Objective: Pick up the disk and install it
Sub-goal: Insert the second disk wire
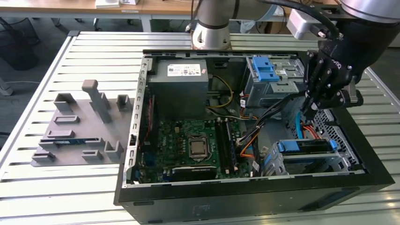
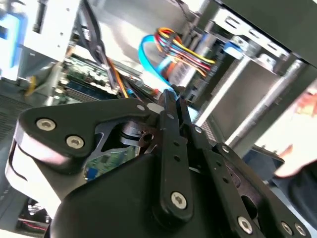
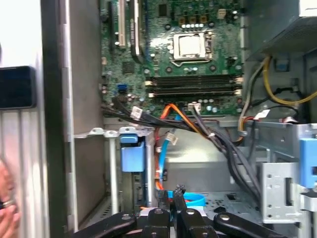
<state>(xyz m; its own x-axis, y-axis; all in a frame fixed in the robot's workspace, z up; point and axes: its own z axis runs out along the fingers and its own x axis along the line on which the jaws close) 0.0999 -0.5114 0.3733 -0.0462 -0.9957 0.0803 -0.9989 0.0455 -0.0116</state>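
Item: gripper (image 1: 310, 108); I see it lowered inside the open computer case (image 1: 250, 187), near the case's wall on the exterior view's right; in both wrist views its fingers (image 3: 171, 210) are pressed together with nothing between them. Item: the disk (image 1: 304, 146), blue-bracketed; it sits in the drive cage at the case's front corner on the exterior view's right, just below my gripper. Item: motherboard (image 1: 190, 143); mid-floor of case. Item: grey fixture (image 1: 81, 136); on the slatted table (image 1: 62, 187), beside the case.

Black linkage gripper (image 2: 171, 96) with silver screws, grey arm (image 1: 212, 23)
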